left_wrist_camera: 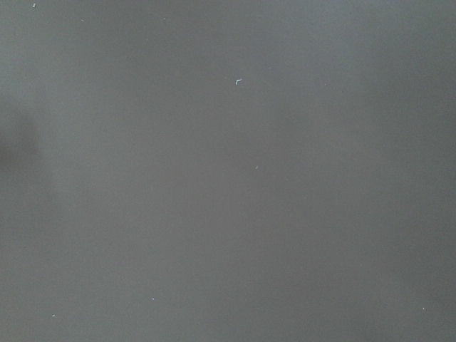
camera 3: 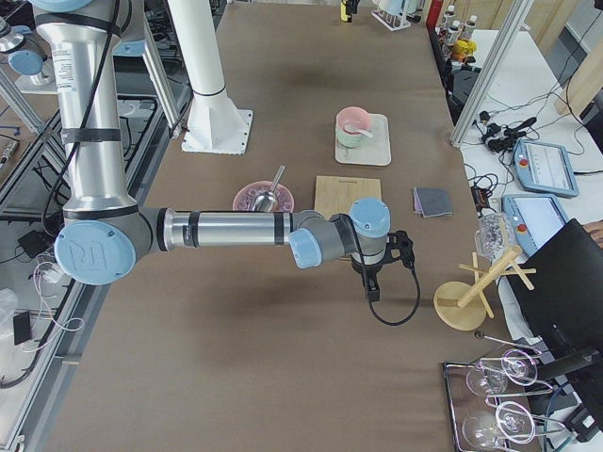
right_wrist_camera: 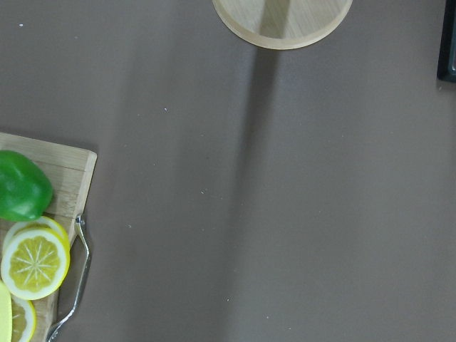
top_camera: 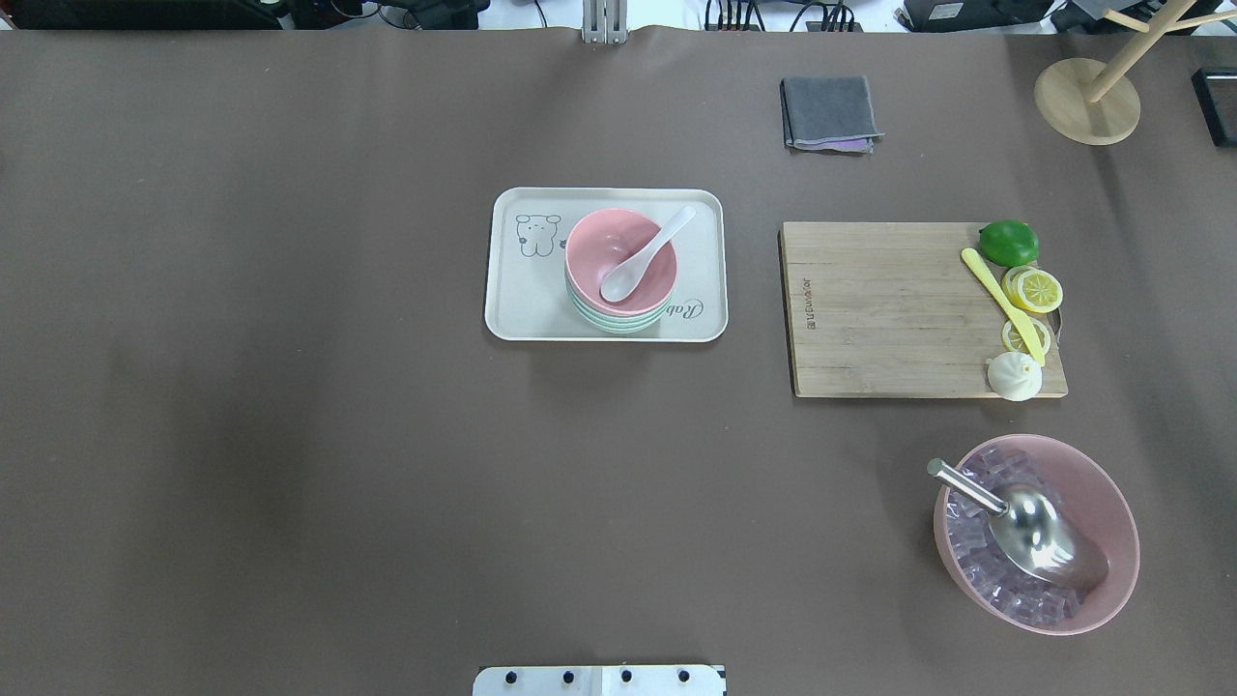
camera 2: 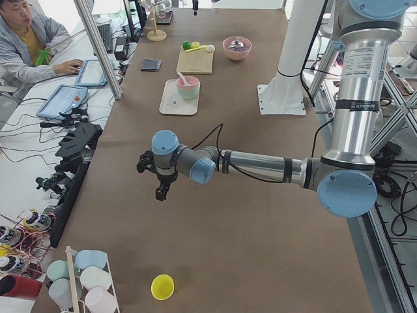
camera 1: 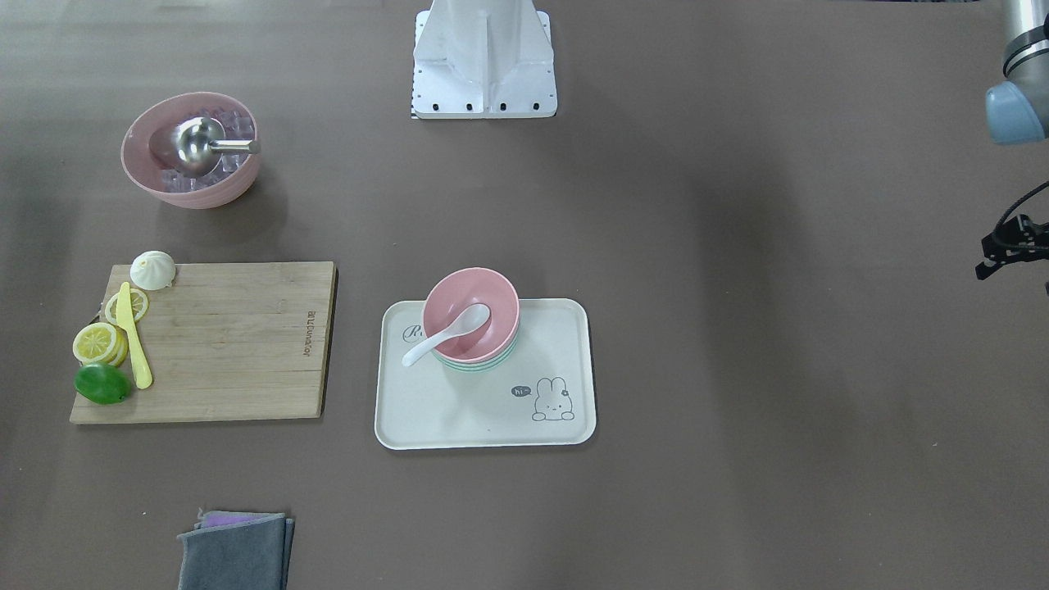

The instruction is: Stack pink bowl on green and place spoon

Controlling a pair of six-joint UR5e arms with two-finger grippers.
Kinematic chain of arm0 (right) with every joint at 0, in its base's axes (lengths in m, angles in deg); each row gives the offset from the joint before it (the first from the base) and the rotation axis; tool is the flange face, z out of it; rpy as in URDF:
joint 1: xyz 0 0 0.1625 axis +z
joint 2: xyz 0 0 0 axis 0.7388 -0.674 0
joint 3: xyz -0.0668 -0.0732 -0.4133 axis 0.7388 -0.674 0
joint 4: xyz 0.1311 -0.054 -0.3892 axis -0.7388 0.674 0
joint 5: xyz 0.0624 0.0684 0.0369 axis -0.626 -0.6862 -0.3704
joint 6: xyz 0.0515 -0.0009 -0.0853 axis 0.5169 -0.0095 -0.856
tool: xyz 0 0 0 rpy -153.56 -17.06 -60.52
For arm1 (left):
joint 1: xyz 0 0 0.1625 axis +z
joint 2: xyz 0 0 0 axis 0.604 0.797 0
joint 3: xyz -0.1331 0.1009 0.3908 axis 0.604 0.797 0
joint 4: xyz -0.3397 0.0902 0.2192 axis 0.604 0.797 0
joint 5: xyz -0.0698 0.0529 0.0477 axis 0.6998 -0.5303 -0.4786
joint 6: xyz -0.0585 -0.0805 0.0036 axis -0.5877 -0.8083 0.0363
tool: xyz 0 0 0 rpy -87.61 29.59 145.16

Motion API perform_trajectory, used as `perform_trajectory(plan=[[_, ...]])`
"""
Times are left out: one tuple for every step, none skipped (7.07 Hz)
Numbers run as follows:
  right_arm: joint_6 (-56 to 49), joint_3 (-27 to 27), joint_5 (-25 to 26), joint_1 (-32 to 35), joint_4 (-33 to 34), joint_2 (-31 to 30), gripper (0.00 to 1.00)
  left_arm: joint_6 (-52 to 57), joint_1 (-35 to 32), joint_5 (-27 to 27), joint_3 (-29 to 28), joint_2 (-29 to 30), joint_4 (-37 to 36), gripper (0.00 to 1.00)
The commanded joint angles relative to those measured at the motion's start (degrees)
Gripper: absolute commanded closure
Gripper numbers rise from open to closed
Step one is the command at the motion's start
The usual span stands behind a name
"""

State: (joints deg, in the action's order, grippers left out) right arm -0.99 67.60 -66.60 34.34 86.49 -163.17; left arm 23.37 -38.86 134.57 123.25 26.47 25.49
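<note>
Seeing the spoon (top_camera: 643, 259) in the pink bowl (top_camera: 594, 253), nested on the green bowl (top_camera: 615, 325), I judge the job done, so my left tool (camera 2: 160, 191) and right tool (camera 3: 371, 286) hang clear; both are open.

You're looking at a pink bowl (top_camera: 594, 246), a pale green bowl (top_camera: 618, 324), a white spoon (top_camera: 643, 256), and a cream tray (top_camera: 512, 309) carrying a grey bunny (top_camera: 536, 235) drawing. The brown counter (top_camera: 290, 387) is also showing a tan wood-grained board (top_camera: 879, 309), yellow lemons (top_camera: 1034, 290) and a green lime (top_camera: 1008, 242).
</note>
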Motion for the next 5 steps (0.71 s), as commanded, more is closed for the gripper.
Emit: perform_trajectory(plan=[[0.11, -0.03, 0.25, -0.05, -0.04, 0.43, 0.0, 0.05, 0.08, 0.16, -0.28, -0.95, 0.64, 0.02], [0.03, 0.06, -0.1, -0.05, -0.04, 0.6, 0.0, -0.21, -0.1, 0.25, 0.23, -0.95, 0.64, 0.02], [0.12, -0.03, -0.1, -0.05, -0.04, 0.61, 0.0, -0.3, -0.19, 0.25, 0.24, -0.78, 0.55, 0.02], [0.2, 0.06, -0.19, -0.05, 0.04, 0.52, 0.0, -0.3, -0.1, 0.25, 0.33, -0.51, 0.47, 0.02], [0.2, 0.06, -0.1, -0.05, 0.05, 0.34, 0.0, -0.3, -0.19, 0.25, 0.5, -0.43, 0.55, 0.02]])
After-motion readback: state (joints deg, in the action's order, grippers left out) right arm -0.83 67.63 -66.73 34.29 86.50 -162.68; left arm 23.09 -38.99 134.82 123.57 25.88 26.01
